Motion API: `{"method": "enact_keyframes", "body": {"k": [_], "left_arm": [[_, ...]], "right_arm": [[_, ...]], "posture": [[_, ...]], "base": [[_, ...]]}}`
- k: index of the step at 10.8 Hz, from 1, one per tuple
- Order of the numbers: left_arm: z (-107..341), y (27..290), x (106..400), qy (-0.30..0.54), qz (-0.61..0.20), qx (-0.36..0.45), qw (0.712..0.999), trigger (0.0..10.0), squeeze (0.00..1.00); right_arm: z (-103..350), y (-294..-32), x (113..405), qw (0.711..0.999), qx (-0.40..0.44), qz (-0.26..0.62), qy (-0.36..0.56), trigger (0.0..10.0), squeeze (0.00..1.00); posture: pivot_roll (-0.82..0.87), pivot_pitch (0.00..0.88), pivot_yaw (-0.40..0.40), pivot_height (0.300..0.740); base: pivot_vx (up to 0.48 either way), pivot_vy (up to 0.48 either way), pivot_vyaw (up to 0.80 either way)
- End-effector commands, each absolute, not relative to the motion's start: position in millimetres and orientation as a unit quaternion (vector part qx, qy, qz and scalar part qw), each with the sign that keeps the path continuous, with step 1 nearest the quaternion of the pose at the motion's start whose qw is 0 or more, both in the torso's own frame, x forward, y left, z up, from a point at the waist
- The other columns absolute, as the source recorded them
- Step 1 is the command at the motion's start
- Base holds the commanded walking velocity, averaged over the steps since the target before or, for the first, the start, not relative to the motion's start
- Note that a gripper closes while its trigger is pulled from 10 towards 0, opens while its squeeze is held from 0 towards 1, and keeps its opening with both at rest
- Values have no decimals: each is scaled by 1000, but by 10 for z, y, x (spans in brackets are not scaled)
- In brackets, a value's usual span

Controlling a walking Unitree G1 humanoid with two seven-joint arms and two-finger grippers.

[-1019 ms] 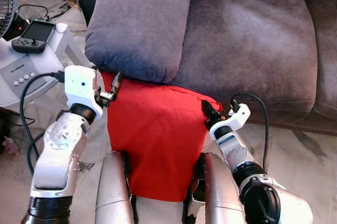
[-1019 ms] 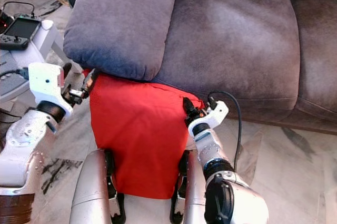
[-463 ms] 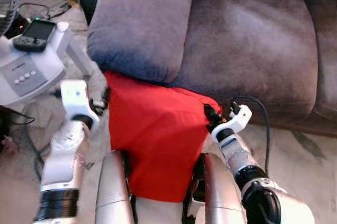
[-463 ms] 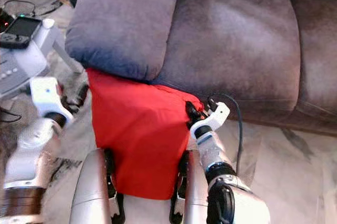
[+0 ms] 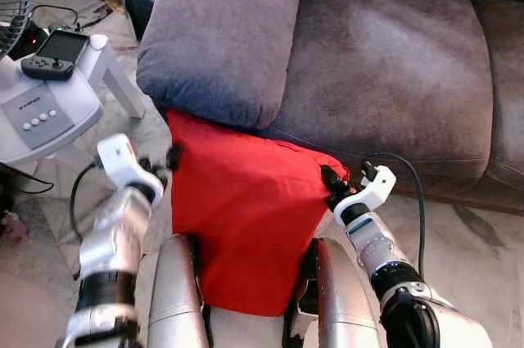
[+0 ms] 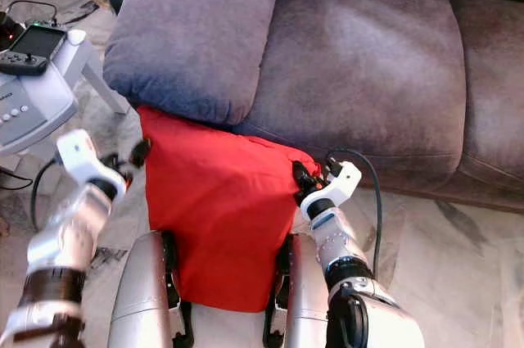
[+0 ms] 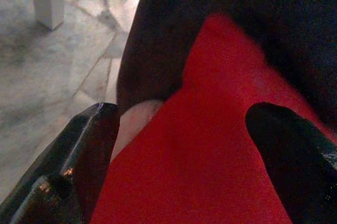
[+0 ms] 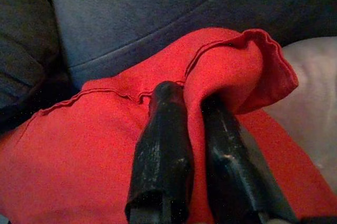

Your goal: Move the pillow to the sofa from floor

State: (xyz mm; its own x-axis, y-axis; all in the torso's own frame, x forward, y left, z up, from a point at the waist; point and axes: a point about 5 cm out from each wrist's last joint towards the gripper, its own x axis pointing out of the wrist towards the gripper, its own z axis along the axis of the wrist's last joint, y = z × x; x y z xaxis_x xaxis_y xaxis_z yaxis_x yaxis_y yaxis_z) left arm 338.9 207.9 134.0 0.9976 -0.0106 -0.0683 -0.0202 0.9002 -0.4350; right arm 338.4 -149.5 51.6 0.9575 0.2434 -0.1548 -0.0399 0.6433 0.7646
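So the red fabric pillow sits in the lower middle of the frame, propped upright between the robot's silver legs, with its top edge up against the front of the grey suede sofa, right below the fat armrest cushion. It's not on the seat yet.

My guess on handling: soft and light, a loose cotton-type cover that bunches up easily. You can see the corner crumpling in the right wrist view. It won't slip much, but grabbing just the cover means the filling will sag and swing. It isn't fragile at all. The best bet is probably the two top corners, or pinching deeper into the stuffing on both sides so it lifts evenly.

The right gripper is at the pillow's upper right corner, with its fingers nearly together and a fold of the red cover pinched between them. It looks like a proper hold, though only on the fabric.

The left gripper is at the upper left edge, with its fingers spread wide on either side of the red cloth and not closed on anything. One finger seems just off the edge.

There's a white side table with a black handheld gadget in the upper left.
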Motion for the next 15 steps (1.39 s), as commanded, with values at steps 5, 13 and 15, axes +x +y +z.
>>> {"method": "enact_keyframes", "body": {"k": [5,13,15], "left_arm": [[1071,1915,3564,80,-20,-316,945,10000,0],[843,1612,3639,137,-56,-303,941,0,0],[840,1631,3640,131,-57,-295,945,0,0]], "right_arm": [[452,-1642,3312,903,402,68,136,10000,0],[438,-1721,3215,905,397,68,138,10000,0],[448,-1699,3214,905,395,74,141,10000,0]], "posture": [[84,342,-125,575],[16,374,-161,575],[19,371,-166,575]], "base": [[0,0,0],[0,0,0],[0,0,0]]}}
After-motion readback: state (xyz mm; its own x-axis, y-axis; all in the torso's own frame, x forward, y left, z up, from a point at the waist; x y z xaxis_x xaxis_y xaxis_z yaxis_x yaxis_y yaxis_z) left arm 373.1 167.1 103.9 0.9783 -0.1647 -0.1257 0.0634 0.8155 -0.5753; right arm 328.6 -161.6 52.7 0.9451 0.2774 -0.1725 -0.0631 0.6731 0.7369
